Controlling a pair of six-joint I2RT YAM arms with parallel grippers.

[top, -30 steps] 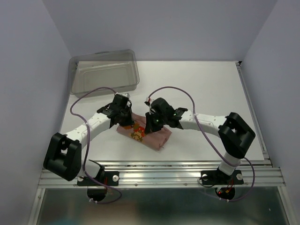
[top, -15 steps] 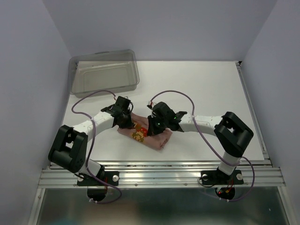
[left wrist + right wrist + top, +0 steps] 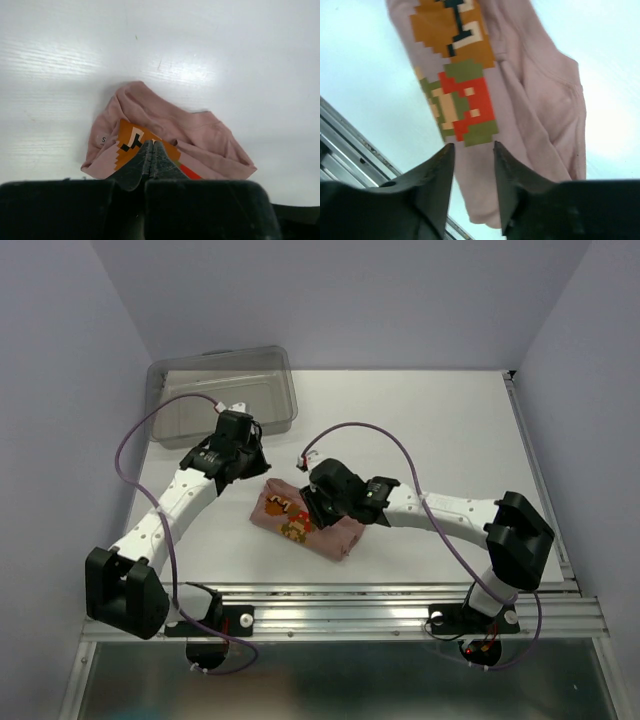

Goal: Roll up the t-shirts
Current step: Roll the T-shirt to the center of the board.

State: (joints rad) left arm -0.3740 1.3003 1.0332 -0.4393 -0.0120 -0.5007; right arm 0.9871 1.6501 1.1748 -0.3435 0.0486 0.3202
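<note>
The dusty-pink t-shirt [image 3: 300,526] lies as a folded, rolled bundle on the white table, its pixel print [image 3: 455,75] facing up. My left gripper [image 3: 248,452] hangs up and to the left of the bundle, near the bin. Its fingers are pressed together with nothing between them, and the shirt [image 3: 165,132] lies beyond the tips [image 3: 152,146]. My right gripper [image 3: 318,510] hovers over the bundle's right part. In the right wrist view its jaws [image 3: 472,146] stand apart, with pink cloth [image 3: 540,100] showing in the gap behind them.
A clear grey plastic bin [image 3: 170,375] stands at the back left, just behind the left wrist. The metal rail [image 3: 350,612] runs along the table's near edge. White walls close in the left, back and right sides.
My left gripper, still shut, has lifted off the shirt and drawn back left toward the bin. The right gripper's jaws have parted over the bundle, and the print now shows uncovered.
</note>
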